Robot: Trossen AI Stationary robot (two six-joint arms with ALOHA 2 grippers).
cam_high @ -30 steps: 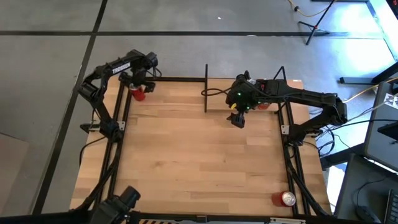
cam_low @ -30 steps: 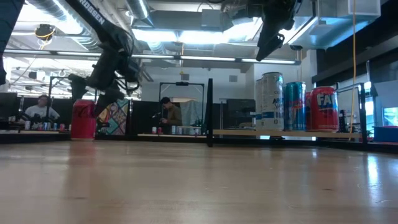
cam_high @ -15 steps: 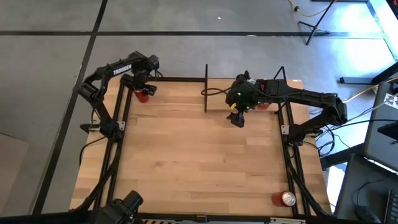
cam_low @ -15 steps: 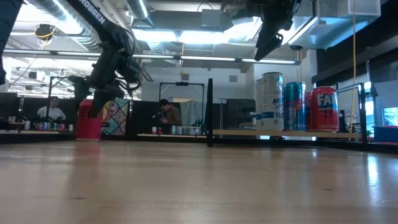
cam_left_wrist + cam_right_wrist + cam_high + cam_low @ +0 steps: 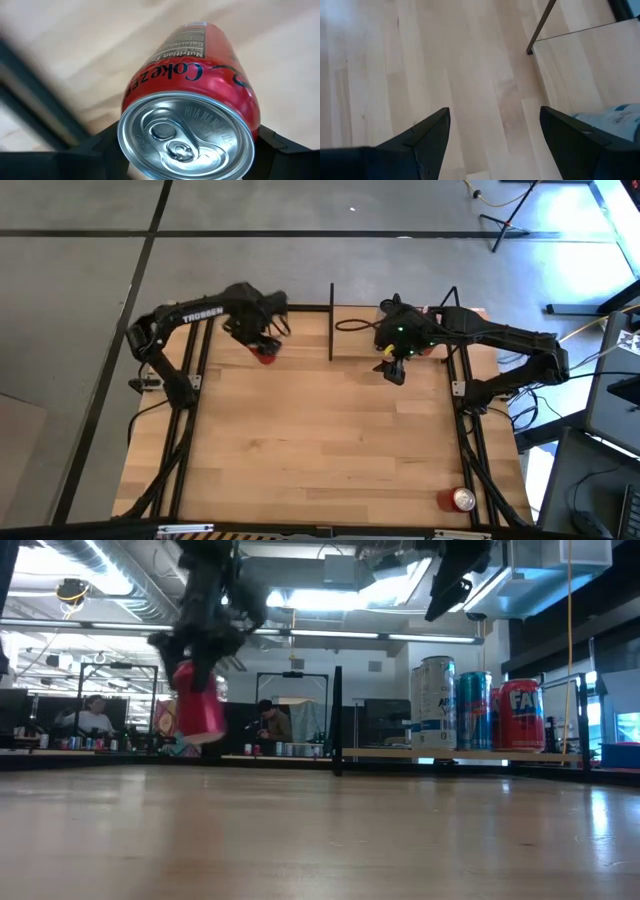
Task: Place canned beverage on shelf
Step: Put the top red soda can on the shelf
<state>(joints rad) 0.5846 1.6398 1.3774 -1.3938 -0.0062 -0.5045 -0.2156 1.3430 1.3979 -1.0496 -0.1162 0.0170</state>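
A red Coke Zero can (image 5: 266,353) is in my left gripper (image 5: 262,345), over the table's far left part, left of the shelf's black post (image 5: 331,320). It also shows in the low view (image 5: 197,712) and the left wrist view (image 5: 195,75). The shelf (image 5: 380,753), a light-wood board in black rods, stands at the far right and bears a white can (image 5: 435,703), a teal can (image 5: 474,710) and a red can (image 5: 520,715). My right gripper (image 5: 395,370) is open and empty, above the table by the shelf's near edge; its wrist view (image 5: 495,140) shows bare wood between the fingers. My left gripper pinches the can's side wall just under its top rim (image 5: 129,112) between its two fingers (image 5: 100,147). The fingers come from above, pointing down along the can. The can hangs below them, slightly tilted, its bottom clear of the table (image 5: 200,740).
Another red can (image 5: 461,499) stands at the table's near right corner. Black frame rods (image 5: 190,380) run along the table's left and right edges. Bare wood (image 5: 320,430) fills the table's middle. People show in the room beyond the table.
My left gripper has gone from the table's far left corner toward the right edge and the shelf, taking the red can with it. The can, which stood on the table, is now lifted clear and slightly tipped. My right gripper has shifted a little toward the right.
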